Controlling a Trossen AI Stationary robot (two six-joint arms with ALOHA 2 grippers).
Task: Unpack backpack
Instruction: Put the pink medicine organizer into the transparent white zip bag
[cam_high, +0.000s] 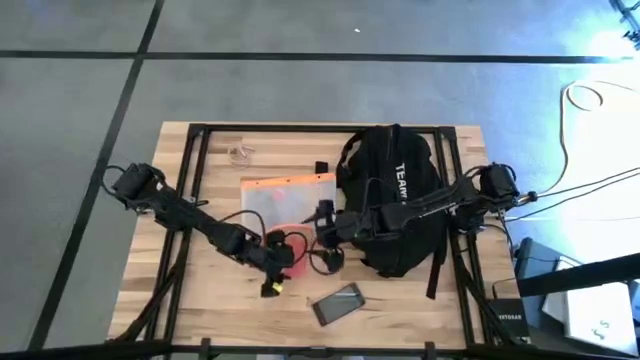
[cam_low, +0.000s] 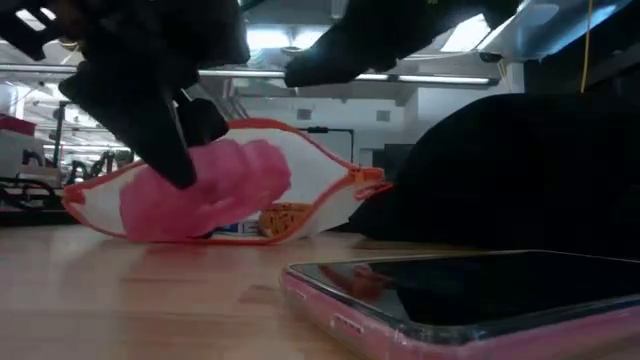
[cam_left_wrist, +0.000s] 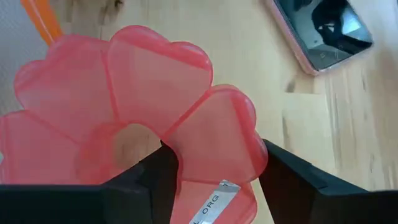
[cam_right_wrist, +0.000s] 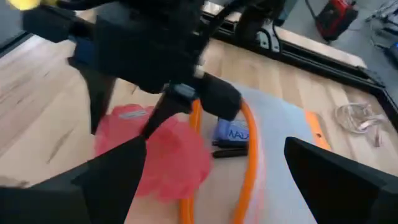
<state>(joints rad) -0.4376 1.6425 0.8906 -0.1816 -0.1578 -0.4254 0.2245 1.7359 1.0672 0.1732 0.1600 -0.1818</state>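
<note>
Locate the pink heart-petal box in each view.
High: pink box at the left gripper, below the pouch.
Low: left of centre, before the pouch.
Left wrist: fills the picture, one petal between the fingers.
Right wrist: lower left.
Shared landmark: the orange-trimmed pouch.

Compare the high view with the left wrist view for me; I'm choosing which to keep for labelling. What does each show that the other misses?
Only the high view shows the backpack, the right gripper reaching out beside it, the whole orange-edged pouch and the cord near the table's far edge. Only the left wrist view shows that the pink object is made of heart-shaped translucent lobes, with the left gripper shut on one lobe, and a printed label beneath. Both show the pink-cased phone, the wooden table and the pink object itself.
</note>
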